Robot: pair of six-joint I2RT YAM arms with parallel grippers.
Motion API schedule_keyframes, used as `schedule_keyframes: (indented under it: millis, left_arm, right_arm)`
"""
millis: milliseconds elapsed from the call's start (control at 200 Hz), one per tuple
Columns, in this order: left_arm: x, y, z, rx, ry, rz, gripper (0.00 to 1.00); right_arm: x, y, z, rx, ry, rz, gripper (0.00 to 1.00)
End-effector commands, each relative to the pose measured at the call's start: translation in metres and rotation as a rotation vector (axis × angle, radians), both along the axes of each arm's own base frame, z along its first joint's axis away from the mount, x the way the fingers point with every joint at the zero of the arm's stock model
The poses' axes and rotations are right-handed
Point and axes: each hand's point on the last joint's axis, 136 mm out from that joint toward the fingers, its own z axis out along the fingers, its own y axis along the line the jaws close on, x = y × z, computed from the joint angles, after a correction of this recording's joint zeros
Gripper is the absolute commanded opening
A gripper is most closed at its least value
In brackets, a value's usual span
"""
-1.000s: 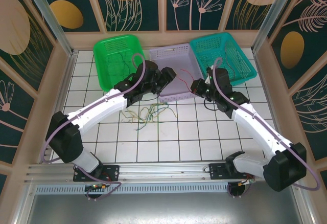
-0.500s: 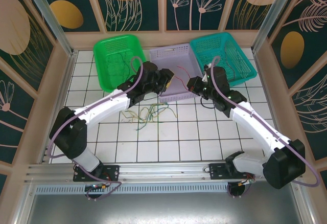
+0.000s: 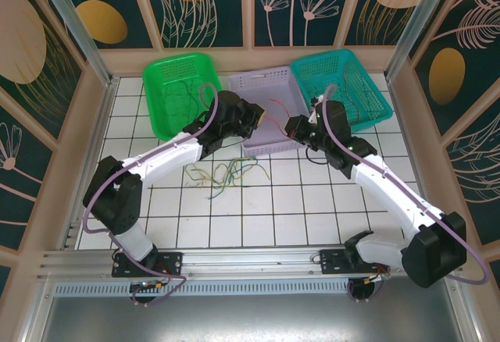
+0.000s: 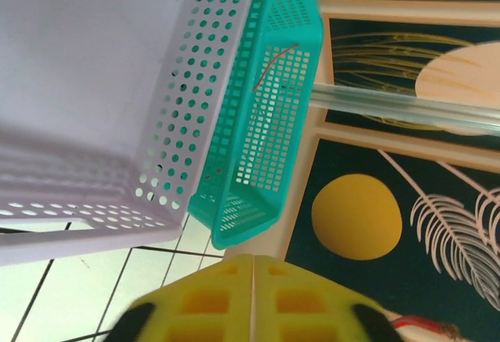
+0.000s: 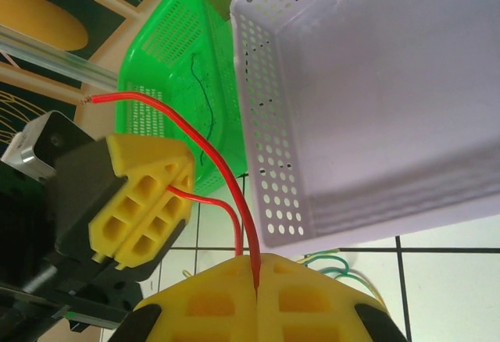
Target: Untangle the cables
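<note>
Red cable (image 5: pixel 234 201): thin, prob limp & light; left end effector (image 5: pixel 176 190) & right end effector (image 5: pixel 256 268) both pinch it; hold near ends, pull gently.

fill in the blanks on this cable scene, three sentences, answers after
1. The cable clamped by both the left tool and the right tool is ____.
2. The lilac basket stands between the green basket and the ____ one.
3. The loose bunch of cables lies on the white ____, in front of the lilac basket.

Missing words: red; teal; tiles
</note>
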Motion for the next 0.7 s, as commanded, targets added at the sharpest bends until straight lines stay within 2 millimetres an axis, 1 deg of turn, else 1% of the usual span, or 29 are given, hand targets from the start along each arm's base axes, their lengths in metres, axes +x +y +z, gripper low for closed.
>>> schedule_keyframes:
  millis: [0, 60, 165, 230, 300, 320, 330, 350, 375, 420, 505, 551, 621, 696]
  left_arm:
    - [-0.003, -0.005, 0.011, -0.071, 0.003, -0.011, 0.0]
    - [-0.008, -0.003, 0.007, -0.116, 0.037, -0.001, 0.0]
    - [-0.019, 0.004, 0.004, -0.195, 0.094, 0.037, 0.0]
    - [-0.026, 0.008, 0.002, -0.25, 0.135, 0.073, 0.0]
    - [-0.032, 0.013, -0.002, -0.325, 0.182, 0.118, 0.0]
    - [-0.032, 0.013, 0.003, -0.36, 0.187, 0.133, 0.0]
    - [-0.035, 0.015, -0.004, -0.363, 0.202, 0.144, 0.0]
    - [-0.037, 0.016, -0.008, -0.388, 0.221, 0.159, 0.0]
    - [-0.038, 0.016, -0.006, -0.429, 0.231, 0.179, 0.0]
    - [-0.041, 0.018, -0.009, -0.505, 0.269, 0.22, 0.0]
    - [-0.042, 0.022, -0.004, -0.626, 0.29, 0.278, 0.0]
    - [-0.042, 0.024, -0.003, -0.664, 0.3, 0.301, 0.0]
    - [-0.042, 0.026, 0.001, -0.726, 0.313, 0.328, 0.0]
    - [-0.043, 0.023, 0.005, -0.753, 0.328, 0.324, 0.0]
  right_arm:
    - [0.011, 0.005, 0.032, 0.07, -0.094, -0.021, 0.0]
    - [0.019, 0.0, 0.043, 0.108, -0.145, -0.051, 0.0]
    - [0.041, -0.012, 0.067, 0.187, -0.243, -0.13, 0.0]
    - [0.054, -0.02, 0.087, 0.26, -0.327, -0.186, 0.0]
    - [0.061, -0.029, 0.105, 0.345, -0.43, -0.262, 0.0]
    - [0.063, -0.032, 0.109, 0.37, -0.454, -0.28, 0.0]
    - [0.064, -0.032, 0.111, 0.38, -0.467, -0.29, 0.0]
    - [0.066, -0.034, 0.116, 0.401, -0.492, -0.308, 0.0]
    - [0.068, -0.034, 0.12, 0.418, -0.523, -0.318, 0.0]
    - [0.071, -0.031, 0.13, 0.443, -0.569, -0.322, 0.0]
    - [0.078, -0.018, 0.139, 0.46, -0.605, -0.307, 0.0]
    - [0.08, -0.015, 0.139, 0.468, -0.61, -0.32, 0.0]
    - [0.081, -0.017, 0.137, 0.507, -0.618, -0.362, 0.0]
    - [0.081, -0.025, 0.132, 0.562, -0.623, -0.434, 0.0]
